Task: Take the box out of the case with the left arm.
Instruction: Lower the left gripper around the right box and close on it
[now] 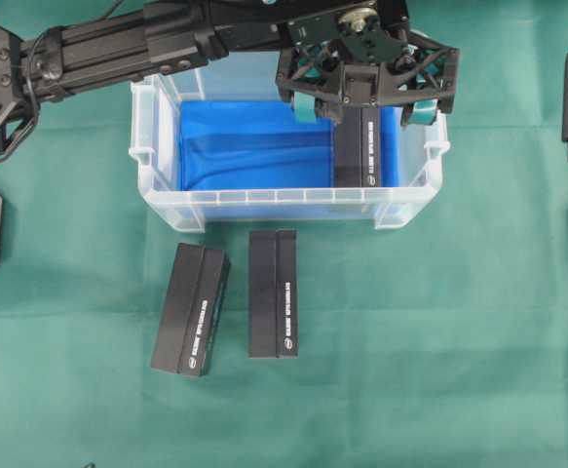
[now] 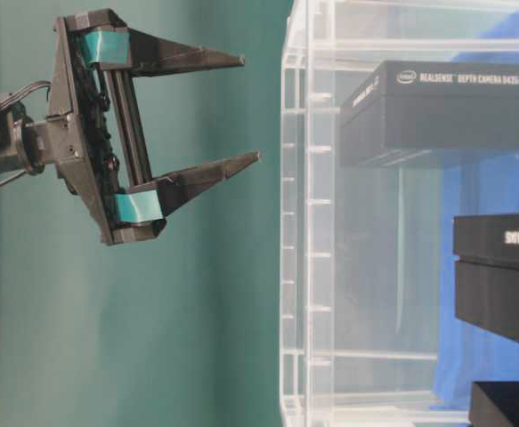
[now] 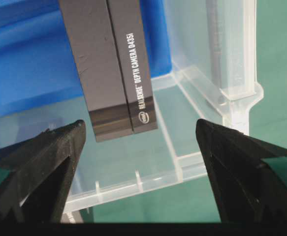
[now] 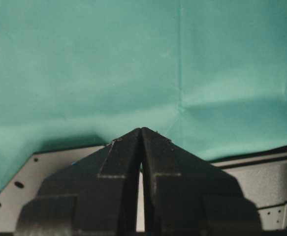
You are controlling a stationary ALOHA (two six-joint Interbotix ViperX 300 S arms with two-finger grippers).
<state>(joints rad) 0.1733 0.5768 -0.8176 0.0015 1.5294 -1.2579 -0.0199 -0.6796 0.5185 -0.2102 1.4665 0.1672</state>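
Overhead exterior view: left claw [image 1: 366,105] hangs over the right end of the case [image 1: 157,146], jaws spread wide, nothing between them. The box [image 1: 358,161] lies on the case floor directly under the claw, hard by the right wall, partly hidden by the claw head. Its long axis runs from the far wall toward the near wall of the case; the two teal pads [image 1: 305,107] sit to either side of it, so the jaws straddle the short width. That is the relation the pick turns on: the claw is lined up across the narrow dimension and, by the look of it, needs only to drop straight down.

Left wrist view confirms it: box [image 3: 114,64] sits ahead and between the two black fingertips [image 3: 59,147], the near end short of the case's front wall, the right wall just beside it. Clearance on that wall side looks tight; the right-hand finger could catch the rim.

Two more black boxes [image 1: 191,310] lie on the green desk [image 1: 459,341] outside the case, nearer the viewer, well apart from the claw.

Right claw [image 4: 141,132] is pressed closed, empty, parked over bare cloth well off to the side. Left arm is clearly the nearer one.
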